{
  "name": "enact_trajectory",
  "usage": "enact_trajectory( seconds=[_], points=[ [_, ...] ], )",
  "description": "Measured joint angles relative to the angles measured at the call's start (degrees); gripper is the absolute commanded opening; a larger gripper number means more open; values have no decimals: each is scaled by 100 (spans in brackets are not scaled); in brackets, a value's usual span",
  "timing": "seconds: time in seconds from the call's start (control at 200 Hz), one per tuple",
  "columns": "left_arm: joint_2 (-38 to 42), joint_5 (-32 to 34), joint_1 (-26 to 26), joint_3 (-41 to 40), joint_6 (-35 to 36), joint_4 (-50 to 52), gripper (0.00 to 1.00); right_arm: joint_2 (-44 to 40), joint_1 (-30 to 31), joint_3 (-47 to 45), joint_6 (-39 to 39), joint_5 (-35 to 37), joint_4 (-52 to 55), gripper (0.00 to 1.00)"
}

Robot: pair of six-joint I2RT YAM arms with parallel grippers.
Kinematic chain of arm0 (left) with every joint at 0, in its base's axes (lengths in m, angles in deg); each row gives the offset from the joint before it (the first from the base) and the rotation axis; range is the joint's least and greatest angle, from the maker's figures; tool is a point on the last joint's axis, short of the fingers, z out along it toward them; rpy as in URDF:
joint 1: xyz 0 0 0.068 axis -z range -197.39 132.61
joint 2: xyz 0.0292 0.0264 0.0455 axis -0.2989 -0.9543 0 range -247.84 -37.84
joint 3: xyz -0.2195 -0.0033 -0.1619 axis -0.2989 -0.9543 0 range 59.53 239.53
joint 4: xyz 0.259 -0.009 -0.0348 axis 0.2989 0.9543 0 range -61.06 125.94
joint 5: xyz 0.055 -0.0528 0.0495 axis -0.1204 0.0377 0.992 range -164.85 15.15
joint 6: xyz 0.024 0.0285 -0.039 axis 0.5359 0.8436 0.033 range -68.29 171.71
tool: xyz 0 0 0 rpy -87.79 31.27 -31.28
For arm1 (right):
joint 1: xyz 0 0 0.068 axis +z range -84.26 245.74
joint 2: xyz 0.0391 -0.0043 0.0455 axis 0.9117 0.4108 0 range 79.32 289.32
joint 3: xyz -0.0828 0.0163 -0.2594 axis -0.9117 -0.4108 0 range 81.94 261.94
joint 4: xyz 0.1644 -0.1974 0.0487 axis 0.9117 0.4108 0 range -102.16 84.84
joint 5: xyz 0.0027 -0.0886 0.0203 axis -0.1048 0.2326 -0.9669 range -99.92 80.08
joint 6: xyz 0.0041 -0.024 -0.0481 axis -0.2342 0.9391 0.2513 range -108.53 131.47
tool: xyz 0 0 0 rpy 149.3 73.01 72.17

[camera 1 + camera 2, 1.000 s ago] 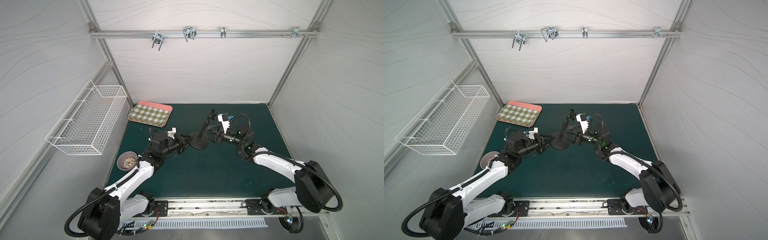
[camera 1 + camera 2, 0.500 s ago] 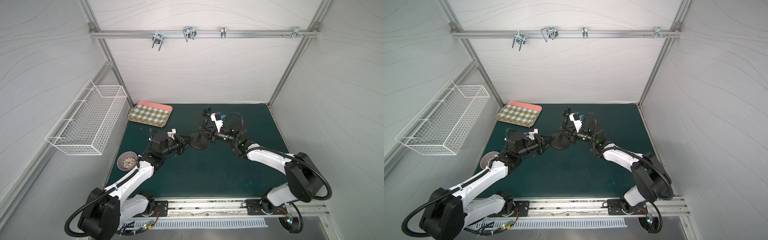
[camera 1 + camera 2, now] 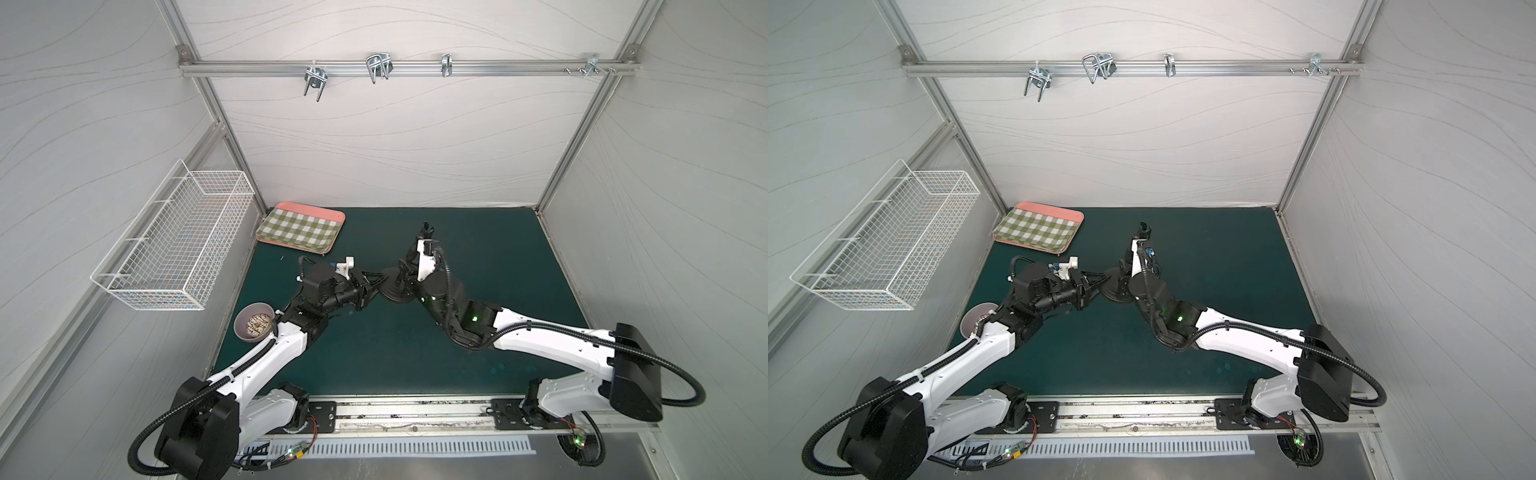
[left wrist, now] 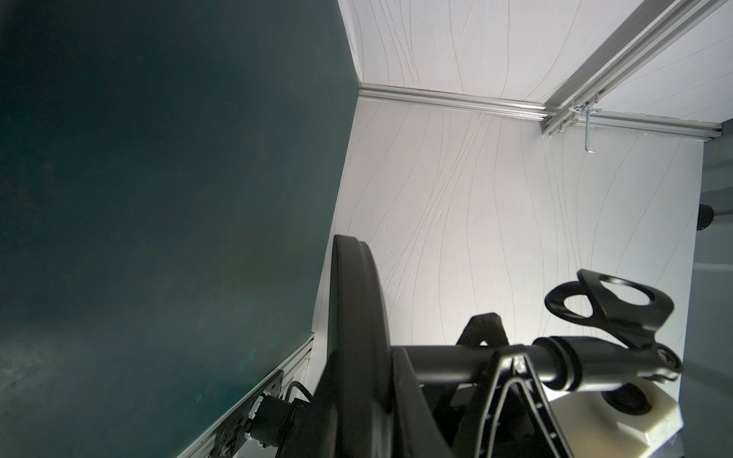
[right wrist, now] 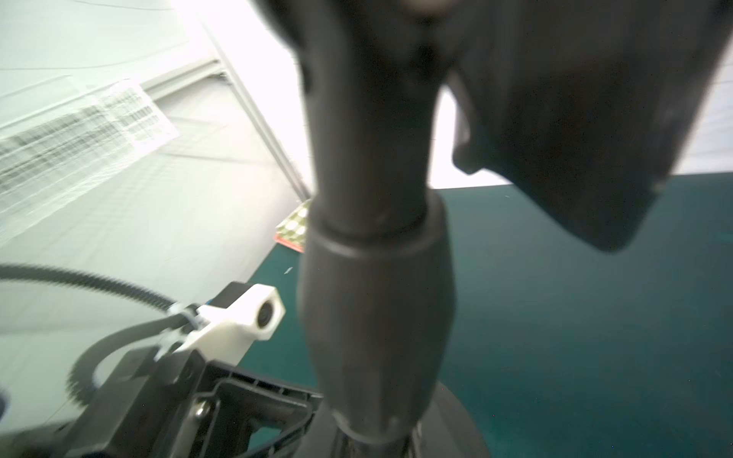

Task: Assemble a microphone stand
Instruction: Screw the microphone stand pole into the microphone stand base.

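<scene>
The microphone stand is in one piece at mid-table: its round black base point(image 3: 390, 289) point(image 3: 1113, 291) carries the rod, which rises to the U-shaped clip point(image 3: 427, 228) point(image 3: 1144, 227). My left gripper point(image 3: 368, 286) point(image 3: 1094, 287) comes in low from the left and is shut on the base's rim; the left wrist view shows the base point(image 4: 353, 337) edge-on. My right gripper point(image 3: 409, 272) point(image 3: 1125, 270) is shut on the rod point(image 4: 444, 359) point(image 5: 377, 277), with one finger on each side of it. The clip point(image 4: 611, 313) stands free beyond that grip.
A green checked tray point(image 3: 301, 227) lies at the back left. A white wire basket point(image 3: 178, 245) hangs on the left wall. A grey bowl point(image 3: 254, 328) with small pieces sits by my left arm. Metal hooks point(image 3: 376, 70) hang from the rail above.
My right gripper, open and to the right of the stand a second ago, has moved left and closed on the rod. The left arm has stayed put on the base.
</scene>
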Motion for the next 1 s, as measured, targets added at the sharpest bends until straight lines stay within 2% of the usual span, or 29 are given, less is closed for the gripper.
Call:
enact_trajectory(
  seconds=[0.1, 0.235, 0.34, 0.405, 0.495, 0.6, 0.67, 0.77, 0.905, 1.0],
  points=[
    [-2, 44, -2, 0, 9, -87, 0, 142, 94, 275, -195, 188, 286, 52],
    [-15, 133, -2, 0, 11, -83, 0, -68, 160, 63, -214, 179, 382, 70],
    [-37, 168, -2, 0, 7, -83, 0, -573, 28, -479, -22, -321, 308, 75],
    [-42, 175, -2, 0, 9, -90, 0, -966, -308, -929, 203, -1027, 24, 75],
    [-42, 175, -2, 0, 7, -90, 0, -1307, -1154, -1569, 428, -2439, -684, 73],
    [-42, 175, -2, 0, 7, -90, 0, -1204, -2098, -1980, 555, -4098, -1392, 73],
    [-42, 175, -2, 0, 7, -90, 0, -973, -2518, -1991, 656, -5134, -1696, 71],
    [-42, 173, -2, 0, 4, -90, 0, -535, -2905, -1805, 704, -6474, -2116, 68],
    [-42, 173, -4, 0, 4, -87, 0, 188, -3202, -1346, 562, -7825, -2804, 64],
    [-42, 173, -4, 0, 4, -85, 0, 702, -3281, -988, 393, -8513, -3220, 53]
  ],
)
